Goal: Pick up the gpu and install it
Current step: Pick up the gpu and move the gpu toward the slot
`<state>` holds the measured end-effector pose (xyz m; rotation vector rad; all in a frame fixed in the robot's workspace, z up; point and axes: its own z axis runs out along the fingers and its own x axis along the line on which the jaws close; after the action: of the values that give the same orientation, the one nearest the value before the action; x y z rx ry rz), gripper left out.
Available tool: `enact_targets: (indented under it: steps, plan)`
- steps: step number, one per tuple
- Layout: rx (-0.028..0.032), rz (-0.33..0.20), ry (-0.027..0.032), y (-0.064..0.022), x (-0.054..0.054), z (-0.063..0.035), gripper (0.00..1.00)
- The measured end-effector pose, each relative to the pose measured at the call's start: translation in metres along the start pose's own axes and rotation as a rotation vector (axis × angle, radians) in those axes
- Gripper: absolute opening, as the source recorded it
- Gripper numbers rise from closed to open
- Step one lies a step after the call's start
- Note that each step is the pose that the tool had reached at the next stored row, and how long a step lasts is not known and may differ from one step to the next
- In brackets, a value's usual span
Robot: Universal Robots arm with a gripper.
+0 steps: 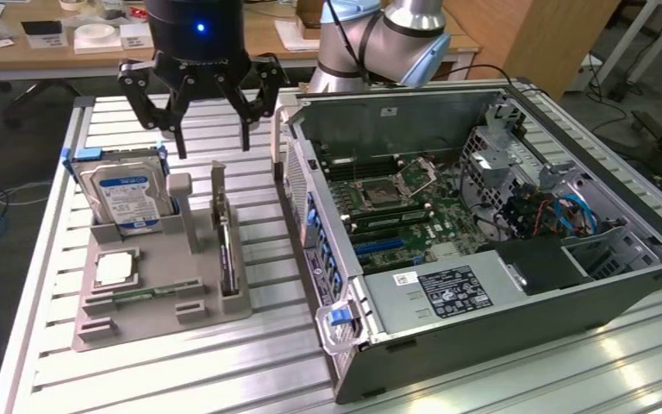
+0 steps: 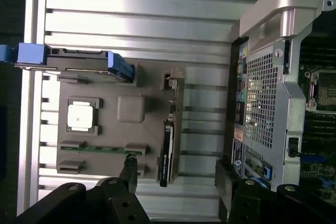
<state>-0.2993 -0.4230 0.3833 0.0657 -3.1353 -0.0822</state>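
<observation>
The pincer [image 1: 210, 138] is seen spread wide with nothing held, and is hung above the gpu side of the grey holder tray [image 1: 193, 289], clear of everything. In the wrist view the pincer [image 2: 177, 163] is lined up over the tray [image 2: 110, 129], one black finger [image 2: 129, 174] at each side of the gpu [image 2: 167, 153].

The gpu [image 1: 225, 250] is stood on its edge in the tray slot nearest the computer case [image 1: 389, 112], silver bracket end toward the arm; not touched. A hard drive [image 1: 130, 194] with blue side rails is stood upright in the opposite slot. A processor chip [image 1: 115, 269] is laid flat in its pocket, and a memory stick [image 1: 147, 295] is laid just beside it.

The case is laid open on the slatted metal table [image 1: 135, 371], at the exterior view's right, motherboard [image 1: 395, 203] exposed. Tray and case are set near each other, not touching.
</observation>
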Motion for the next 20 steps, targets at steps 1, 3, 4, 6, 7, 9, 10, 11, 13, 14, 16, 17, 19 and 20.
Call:
enact_targets:
  steps: [1,3,4,6,7,9,10,11,13,14,16,17,19,20]
  plan:
    - [0.0000,0.000,0.0016,-0.0006,0.000,0.0004,0.71]
    - [0.0000,0.000,0.0044,-0.0033,0.000,0.0012,0.71]
    - [-0.0001,0.000,0.0057,-0.0055,0.000,0.0015,0.71]
    - [-0.0002,0.001,0.0079,-0.0102,0.000,0.0024,0.71]
    - [-0.0003,0.001,0.0095,-0.0118,0.000,0.0030,0.71]
    - [-0.0004,0.001,0.0117,-0.0130,0.000,0.0038,0.71]
    - [-0.0004,0.001,0.0122,-0.0131,0.000,0.0042,0.71]
    - [-0.0003,0.001,0.0129,-0.0132,0.000,0.0048,0.71]
    - [-0.0005,0.001,0.0127,-0.0134,-0.001,0.0068,0.71]
    - [-0.0005,0.001,0.0127,-0.0136,-0.001,0.0079,0.71]
    - [-0.0005,0.001,0.0129,-0.0140,-0.001,0.0103,0.71]
    - [-0.0005,0.001,0.0128,-0.0142,-0.001,0.0115,0.71]
    - [-0.0005,0.001,0.0128,-0.0145,-0.001,0.0137,0.71]
    - [-0.0005,0.001,0.0128,-0.0147,-0.002,0.0145,0.71]
